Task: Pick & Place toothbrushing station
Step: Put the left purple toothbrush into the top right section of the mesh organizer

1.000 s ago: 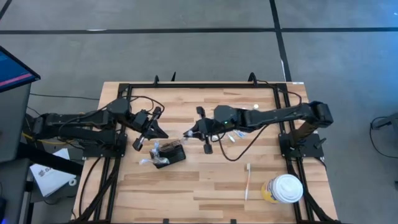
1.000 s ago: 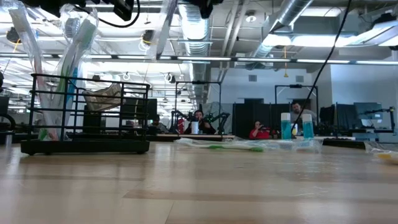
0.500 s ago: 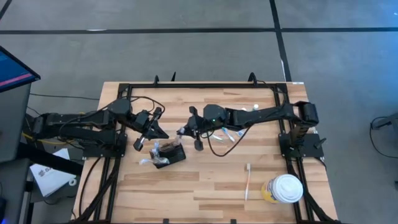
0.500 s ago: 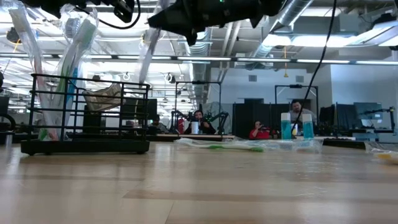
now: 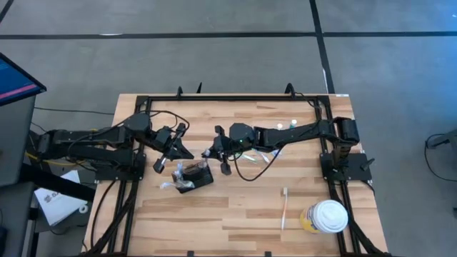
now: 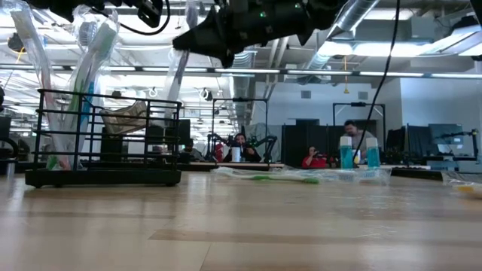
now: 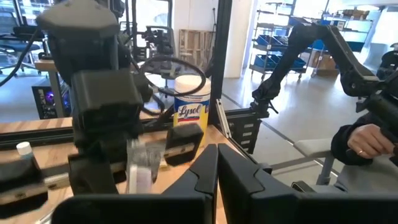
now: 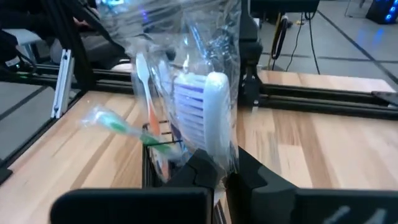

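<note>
High view: the toothbrushing station (image 5: 194, 175) sits left of the table's (image 5: 235, 214) middle, wrapped brushes poking out of it; right claw (image 5: 212, 151) hovers just beside it, left claw (image 5: 171, 151) near it on the other side; a loose toothbrush (image 5: 284, 208) and a white-lidded cup (image 5: 325, 216) lie toward the near right corner.
Low view: station (image 6: 102, 139) standing upright on the table – right claw (image 6: 197, 39) hangs above it.
Left wrist: left claw (image 7: 217, 163) clenched, nothing between its fingers.
Right wrist: right claw (image 8: 217, 176) clamped on a wrapped toothbrush (image 8: 205, 106) – bristle head upward.
</note>
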Motion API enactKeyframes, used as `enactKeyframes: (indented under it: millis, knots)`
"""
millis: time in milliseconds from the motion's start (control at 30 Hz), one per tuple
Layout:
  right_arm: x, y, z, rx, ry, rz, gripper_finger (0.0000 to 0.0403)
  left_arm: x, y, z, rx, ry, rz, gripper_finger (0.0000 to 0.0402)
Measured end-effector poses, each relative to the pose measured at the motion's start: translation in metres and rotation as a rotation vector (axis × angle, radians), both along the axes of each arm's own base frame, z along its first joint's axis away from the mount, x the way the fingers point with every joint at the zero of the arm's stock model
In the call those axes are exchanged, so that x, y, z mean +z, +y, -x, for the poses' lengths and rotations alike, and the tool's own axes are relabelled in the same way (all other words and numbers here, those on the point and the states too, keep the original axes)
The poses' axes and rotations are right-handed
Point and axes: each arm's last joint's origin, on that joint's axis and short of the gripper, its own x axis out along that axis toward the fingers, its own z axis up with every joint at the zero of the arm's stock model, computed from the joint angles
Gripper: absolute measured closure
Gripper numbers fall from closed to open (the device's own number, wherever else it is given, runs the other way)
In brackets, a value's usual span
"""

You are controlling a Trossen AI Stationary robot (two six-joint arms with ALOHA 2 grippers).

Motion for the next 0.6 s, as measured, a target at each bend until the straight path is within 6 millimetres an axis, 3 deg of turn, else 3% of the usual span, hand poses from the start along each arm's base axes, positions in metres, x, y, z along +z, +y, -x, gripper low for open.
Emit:
enactKeyframes:
  millis: [333,600]
  knots:
    - [-0.021,0.000,-0.010,0.000,0.004,-0.002,0.0378,0.000,0.000,0.000,0.000,-0.001,0.000,0.0399]
    - [-0.020,-0.003,-0.010,-0.012,0.001,-0.018,0.0371,0.000,0.000,0.000,0.000,-0.001,0.000,0.0398]
